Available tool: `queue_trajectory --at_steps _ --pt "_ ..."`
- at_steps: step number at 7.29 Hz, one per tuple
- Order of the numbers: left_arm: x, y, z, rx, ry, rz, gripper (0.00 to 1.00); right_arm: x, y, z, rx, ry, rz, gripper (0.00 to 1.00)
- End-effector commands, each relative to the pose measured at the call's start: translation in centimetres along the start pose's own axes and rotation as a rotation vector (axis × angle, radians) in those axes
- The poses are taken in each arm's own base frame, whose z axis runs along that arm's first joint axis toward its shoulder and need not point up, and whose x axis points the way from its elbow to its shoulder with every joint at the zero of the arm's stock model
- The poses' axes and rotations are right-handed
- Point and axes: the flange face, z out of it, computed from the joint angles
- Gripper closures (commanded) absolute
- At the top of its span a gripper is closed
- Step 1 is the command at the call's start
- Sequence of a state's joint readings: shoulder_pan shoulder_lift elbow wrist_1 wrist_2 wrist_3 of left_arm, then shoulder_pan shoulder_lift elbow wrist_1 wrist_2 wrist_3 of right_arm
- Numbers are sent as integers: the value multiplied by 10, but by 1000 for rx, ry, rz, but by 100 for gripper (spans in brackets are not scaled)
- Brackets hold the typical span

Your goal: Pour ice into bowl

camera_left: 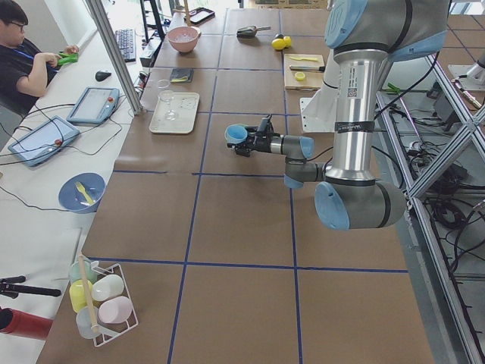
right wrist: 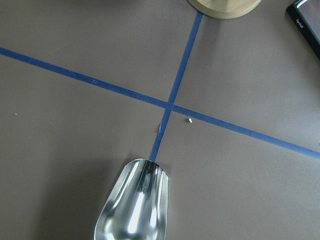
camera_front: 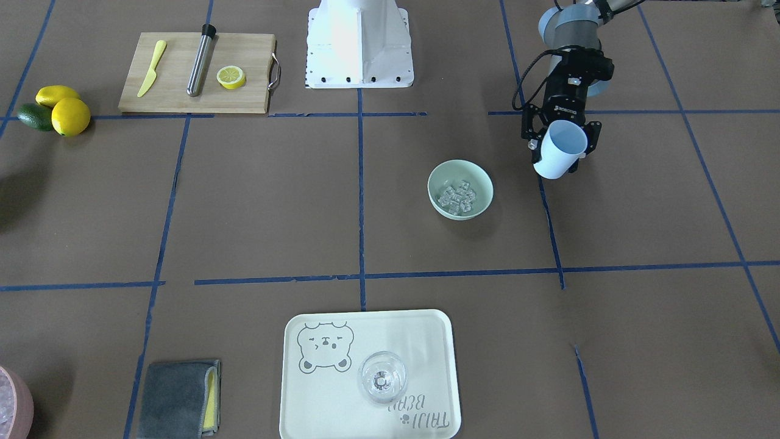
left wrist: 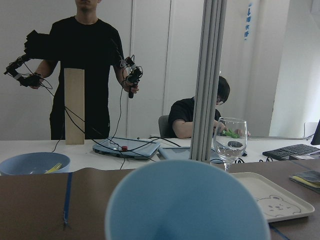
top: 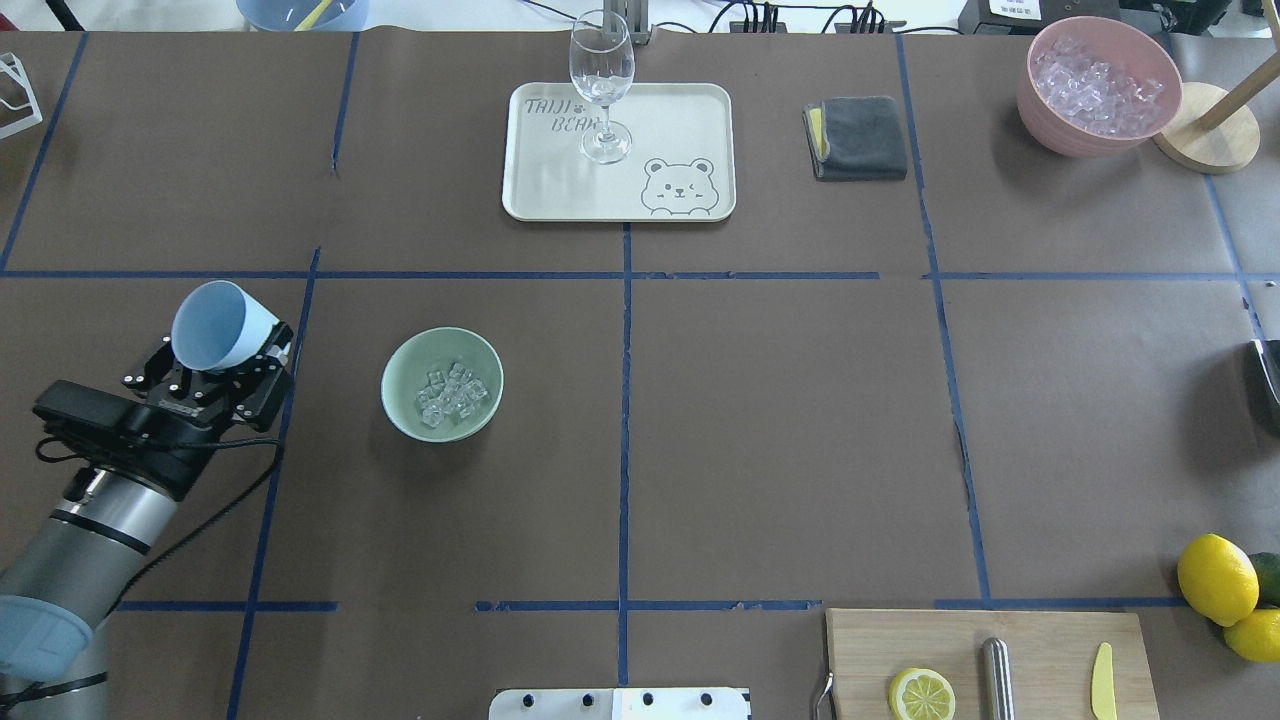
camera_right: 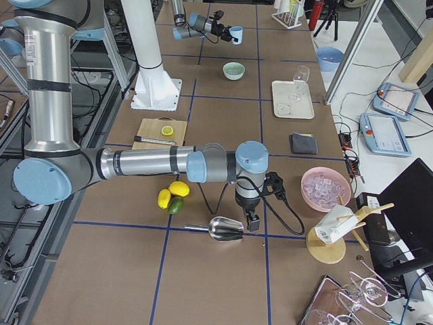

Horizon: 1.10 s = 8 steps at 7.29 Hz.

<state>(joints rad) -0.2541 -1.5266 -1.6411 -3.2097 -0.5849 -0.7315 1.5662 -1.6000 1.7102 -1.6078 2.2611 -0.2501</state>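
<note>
The mint-green bowl (camera_front: 484, 183) (top: 400, 362) stands on the brown table and holds several clear ice cubes (camera_front: 458, 196) (top: 452, 394). My left gripper (camera_front: 560, 141) (top: 228, 368) is shut on a pale blue cup (camera_front: 559, 153) (top: 220, 325) and holds it upright above the table, beside the bowl and apart from it. The cup's inside (left wrist: 185, 205) looks empty. My right gripper (camera_right: 252, 220) is at the table's far right end next to a metal scoop (camera_right: 226, 229) (right wrist: 132, 210). It is open.
A cream tray (top: 690, 110) carries a wine glass (top: 602, 85). Beside it lie a grey cloth (top: 858, 138) and a pink container of ice (top: 1098, 85). A cutting board (top: 1040, 650) holds a lemon half, metal rod and yellow knife. Lemons (top: 1215, 578) lie nearby.
</note>
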Motion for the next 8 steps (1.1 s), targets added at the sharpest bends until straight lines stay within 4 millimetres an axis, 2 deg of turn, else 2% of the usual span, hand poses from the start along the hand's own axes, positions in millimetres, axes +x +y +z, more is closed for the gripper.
queue_trajectory --at_steps 1,3,5,6,7,8 --pt "-101 -7 -13 -71 -72 14 100 0 0 0 0 0 0 0" --pt "-165 12 -5 -88 -177 98 100 0 -1 -1 2 0 -1 0" --pt "-179 30 -2 -115 -199 130 100 -1 -4 -2 5 1 -4 0" --pt "-184 42 -3 -156 -193 82 100 -1 -5 -2 5 3 -3 0" --pt "-184 58 5 -166 -206 54 100 -1 -5 -3 6 3 -4 0" --pt "-178 63 13 -160 -204 46 100 -1 -5 -3 6 3 -4 0"
